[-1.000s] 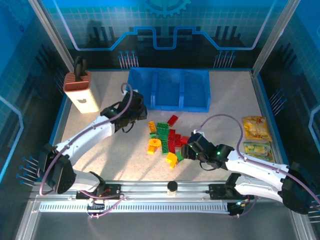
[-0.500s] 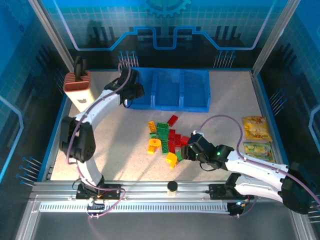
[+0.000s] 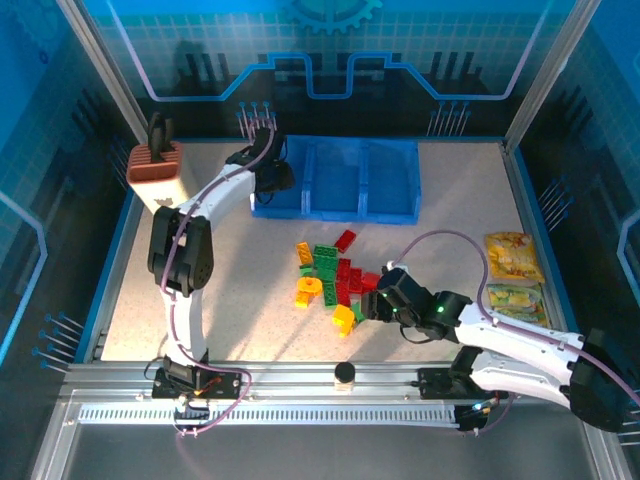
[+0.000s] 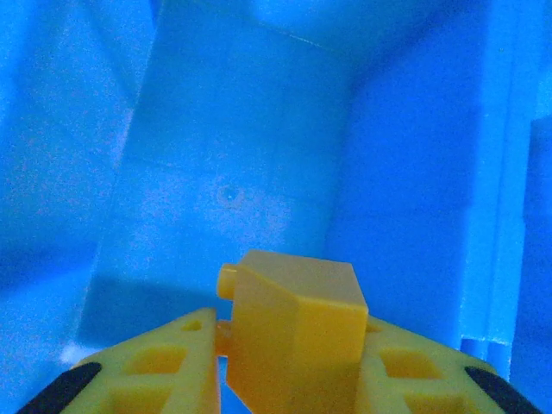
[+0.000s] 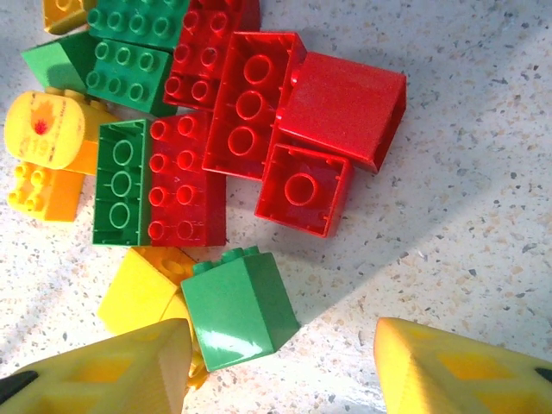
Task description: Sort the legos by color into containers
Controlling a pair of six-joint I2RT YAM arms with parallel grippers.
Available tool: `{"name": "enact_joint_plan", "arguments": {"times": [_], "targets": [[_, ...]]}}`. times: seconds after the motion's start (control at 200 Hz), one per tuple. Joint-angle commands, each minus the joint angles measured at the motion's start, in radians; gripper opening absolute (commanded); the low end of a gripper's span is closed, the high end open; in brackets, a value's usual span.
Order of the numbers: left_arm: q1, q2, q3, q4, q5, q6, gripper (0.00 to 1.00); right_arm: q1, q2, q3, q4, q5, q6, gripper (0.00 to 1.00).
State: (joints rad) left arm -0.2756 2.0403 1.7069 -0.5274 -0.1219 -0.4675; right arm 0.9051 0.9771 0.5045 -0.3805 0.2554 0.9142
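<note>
The right claw point(image 5: 283, 338) is nearest the arm bases. It hangs over the desk point(image 5: 483, 190) with its jaws wide, gripping nothing. A green brick point(image 5: 237, 310) lies just inside one finger and touches a yellow brick point(image 5: 138, 293) at that finger's tip. Just beyond the fingertips the other legos point(image 3: 335, 278) lie in a loose pile on the desk, with red bricks point(image 5: 259, 103) bunched closest ahead and green and yellow-orange ones off to one side.

Farther out, past the pile, the left claw point(image 4: 291, 345) is closed on a yellow-orange brick point(image 4: 293, 293) over the left compartment point(image 3: 285, 200) of the blue bin point(image 3: 340, 215). Under and ahead of that claw the compartment floor shows as plain blue, and its walls rise on both sides. The middle compartment point(image 3: 335, 180) and right compartment point(image 3: 390, 180) adjoin on the claw's right. From above, both can be seen to be empty.
</note>
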Motion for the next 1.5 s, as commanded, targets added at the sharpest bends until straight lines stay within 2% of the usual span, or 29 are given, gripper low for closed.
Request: {"name": "enact_joint_plan", "arguments": {"times": [0.0, 0.075, 0.11, 0.175, 0.285, 0.405, 0.595, 0.665, 0.735, 1.015, 1.246, 1.381, 1.496], "targets": [[0.007, -0.016, 0.023, -0.022, 0.018, 0.021, 0.49, 0.014, -0.015, -0.013, -0.01, 0.021, 0.018, 0.59], [0.007, -0.037, 0.023, -0.023, 0.015, 0.028, 0.72, 0.013, -0.01, -0.011, -0.009, 0.019, 0.016, 0.59], [0.007, -0.049, 0.024, -0.023, 0.006, 0.034, 0.79, 0.013, -0.008, -0.009, -0.009, 0.017, 0.015, 0.59], [0.007, -0.075, 0.024, -0.023, -0.034, 0.05, 0.85, 0.015, -0.003, -0.006, -0.009, 0.017, 0.013, 0.59], [0.024, -0.092, 0.046, -0.034, -0.083, 0.082, 0.86, 0.016, 0.0, -0.004, -0.008, 0.016, 0.013, 0.59], [0.068, -0.076, 0.093, -0.091, -0.087, 0.084, 0.83, 0.018, -0.001, -0.007, -0.008, 0.018, 0.015, 0.59], [0.118, -0.079, 0.05, -0.062, -0.078, 0.092, 0.78, 0.021, -0.001, -0.014, -0.001, 0.018, 0.02, 0.59], [0.128, -0.044, 0.064, -0.083, -0.057, 0.104, 0.73, 0.021, 0.002, -0.013, 0.002, 0.016, 0.02, 0.59], [0.129, -0.014, 0.088, -0.125, -0.055, 0.114, 0.68, 0.022, 0.003, -0.011, 0.0, 0.015, 0.02, 0.59], [0.128, 0.007, 0.032, -0.095, -0.031, 0.116, 0.48, 0.026, 0.013, -0.006, 0.008, 0.015, 0.021, 0.59], [0.128, -0.014, -0.04, -0.071, -0.053, 0.112, 0.44, 0.03, 0.015, -0.003, 0.009, 0.015, 0.02, 0.58], [0.129, -0.026, -0.081, -0.052, -0.044, 0.11, 0.31, 0.034, 0.013, -0.005, 0.01, 0.016, 0.022, 0.58], [0.128, -0.049, -0.105, -0.042, -0.052, 0.115, 0.26, 0.038, 0.006, -0.01, 0.009, 0.021, 0.027, 0.58]]}}
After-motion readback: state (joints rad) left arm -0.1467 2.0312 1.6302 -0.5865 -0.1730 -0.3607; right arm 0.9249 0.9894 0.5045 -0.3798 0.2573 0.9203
